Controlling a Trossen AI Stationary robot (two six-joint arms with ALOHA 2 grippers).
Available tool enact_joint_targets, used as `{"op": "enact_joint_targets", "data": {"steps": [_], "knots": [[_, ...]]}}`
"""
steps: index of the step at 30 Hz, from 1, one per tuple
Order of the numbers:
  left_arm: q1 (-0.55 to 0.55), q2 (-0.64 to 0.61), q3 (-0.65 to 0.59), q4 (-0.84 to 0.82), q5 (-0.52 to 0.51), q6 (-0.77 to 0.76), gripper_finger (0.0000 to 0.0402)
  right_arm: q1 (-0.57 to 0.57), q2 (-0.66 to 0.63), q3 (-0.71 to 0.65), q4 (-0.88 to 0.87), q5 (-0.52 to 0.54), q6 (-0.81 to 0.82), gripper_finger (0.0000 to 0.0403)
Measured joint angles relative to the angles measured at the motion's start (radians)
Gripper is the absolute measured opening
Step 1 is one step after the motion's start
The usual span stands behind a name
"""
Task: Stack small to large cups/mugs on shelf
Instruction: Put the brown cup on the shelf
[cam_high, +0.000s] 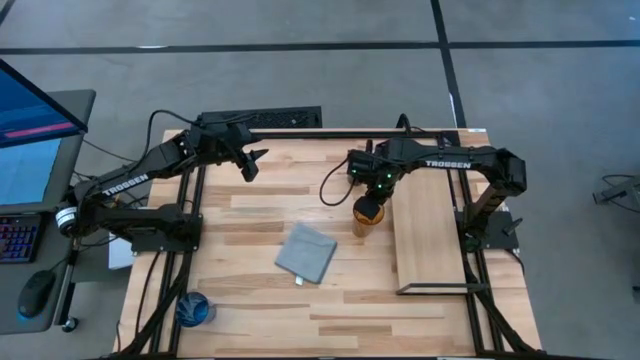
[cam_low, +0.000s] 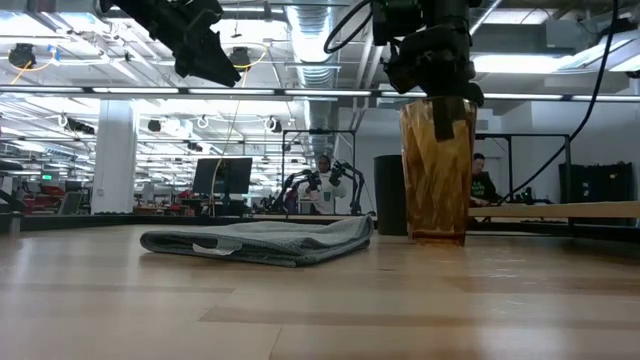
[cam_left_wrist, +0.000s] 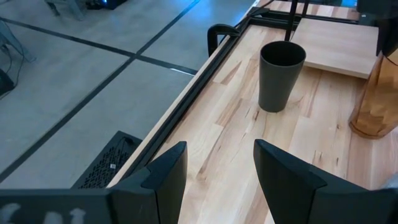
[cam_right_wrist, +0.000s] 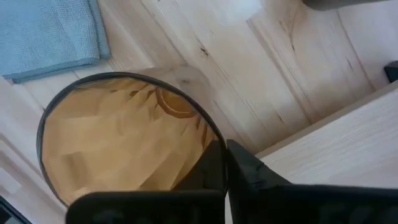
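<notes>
1. Near the table's middle, just at nine o'clock of the shelf (cam_high: 432, 232), my right gripper (cam_high: 370, 203) is clamped on the rim of the amber tumbler (cam_low: 437, 170) — one finger inside the wall, one outside, as the right wrist view shows.
2. That tumbler stands upright on the tabletop (cam_high: 250, 300), its base on the wood in the low view, beside the shelf and not on it.
3. I read "TROSSEN" in white on both forearms; no other writing on the table is legible to me.
4. My left gripper (cam_high: 248, 163) hangs above the table's eleven o'clock area, fingers spread and holding nothing.
5. From the left wrist view the black cup (cam_left_wrist: 281, 76) stands upright near the table's far edge, close to the tumbler but apart from it.
6. A blue cup (cam_high: 194, 309) sits at about seven o'clock, well apart from the others.
7. A grey-blue folded cloth (cam_high: 306, 252) lies flat at six o'clock of centre — near the tumbler, not touching.
</notes>
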Motion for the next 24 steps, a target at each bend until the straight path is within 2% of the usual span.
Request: {"op": "enact_joint_targets", "data": {"steps": [10,16,24], "knots": [[0.0,0.0,0.0,0.017,0.0,-0.004,0.0178,-0.009,0.0,0.071,-0.203,0.007,0.0,0.0012],[0.0,0.0,0.0,0.028,-0.001,-0.01,0.0178,-0.032,-0.003,0.181,-0.31,0.086,-0.009,0.0009],[0.0,0.0,0.0,0.029,-0.021,-0.028,0.0178,-0.116,-0.167,0.233,-0.311,0.092,0.003,0.0009]]}}
